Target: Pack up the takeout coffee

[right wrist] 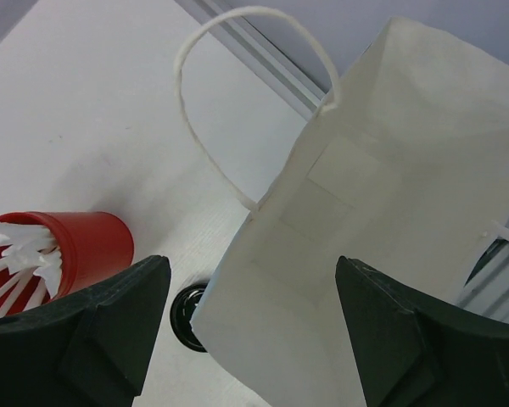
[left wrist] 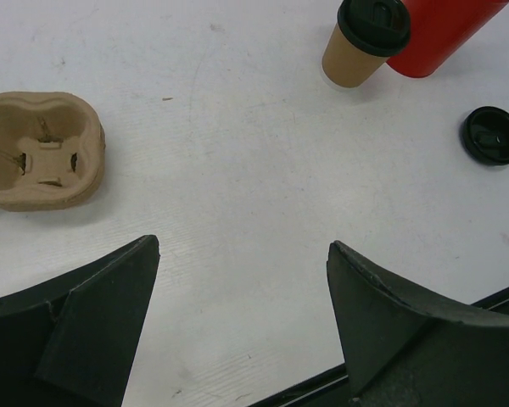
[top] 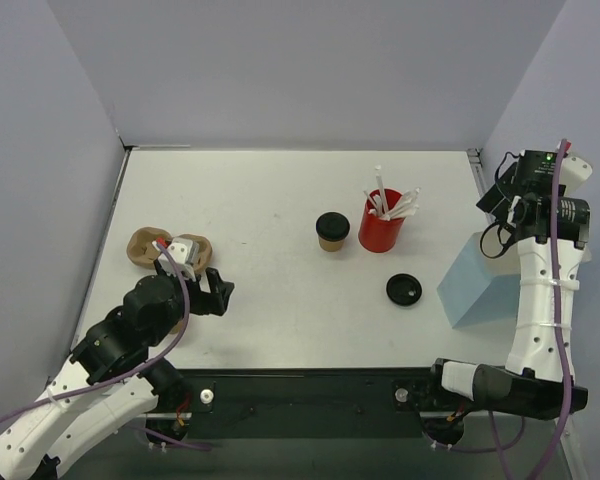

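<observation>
The takeout coffee (top: 331, 231), a small tan cup with a black lid, stands upright mid-table beside the red cup. It also shows at the top of the left wrist view (left wrist: 360, 47). The blue bag (top: 477, 287) stands at the right; the right wrist view looks down into its open white inside (right wrist: 382, 212), with a white handle loop. My right gripper (top: 498, 203) hangs open above the bag's mouth (right wrist: 250, 322), holding nothing. My left gripper (top: 216, 292) is open and empty, well above the table near its left front (left wrist: 242, 288), far from the cup.
A red cup of white straws (top: 381, 224) stands just right of the coffee. A loose black lid (top: 403, 289) lies between it and the bag. A tan pulp cup carrier (top: 145, 246) lies at the left, by my left wrist.
</observation>
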Robot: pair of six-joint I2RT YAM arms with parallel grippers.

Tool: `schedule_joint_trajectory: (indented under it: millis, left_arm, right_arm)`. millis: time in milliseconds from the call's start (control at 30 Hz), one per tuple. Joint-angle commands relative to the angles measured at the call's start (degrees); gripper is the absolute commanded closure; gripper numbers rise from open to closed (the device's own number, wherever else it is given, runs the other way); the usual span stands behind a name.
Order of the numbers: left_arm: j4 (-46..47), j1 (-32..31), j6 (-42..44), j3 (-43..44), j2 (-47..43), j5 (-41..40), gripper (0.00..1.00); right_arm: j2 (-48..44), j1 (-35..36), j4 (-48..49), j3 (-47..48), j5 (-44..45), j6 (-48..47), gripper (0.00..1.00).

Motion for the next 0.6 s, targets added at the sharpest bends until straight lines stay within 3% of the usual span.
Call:
schedule_joint_trajectory:
  millis: [0, 233, 400, 467, 567]
  left_arm:
    - [2.3, -0.35, 0.05, 0.08, 0.14, 0.79, 0.1]
    - [2.21, -0.35, 0.4, 0.25, 1.19, 1.06, 0.1]
    - [2.13, -0.44, 0.31, 0.16, 0.84, 0.8, 0.1]
    - [2.04, -0.44, 0.31, 0.08, 0.75, 0.71, 0.1]
    - [2.13, -0.35, 0.31, 0.08, 0.66, 0.62, 0.1]
  right_arm:
    - [1.85, -2.77, 0.99, -2.54, -3.6, 1.25, 0.2]
    - [5.46, -4.98, 3.81, -6.23, -6.59, 1.43, 0.32]
    - [5.37, -5.6, 5.04, -8.88, -5.89, 1.43, 0.35]
    - [5.37, -5.95, 5.3, -9.05, -5.81, 1.34, 0.43]
    - [5.46, -6.48, 5.31, -8.62, -6.33, 0.9, 0.66]
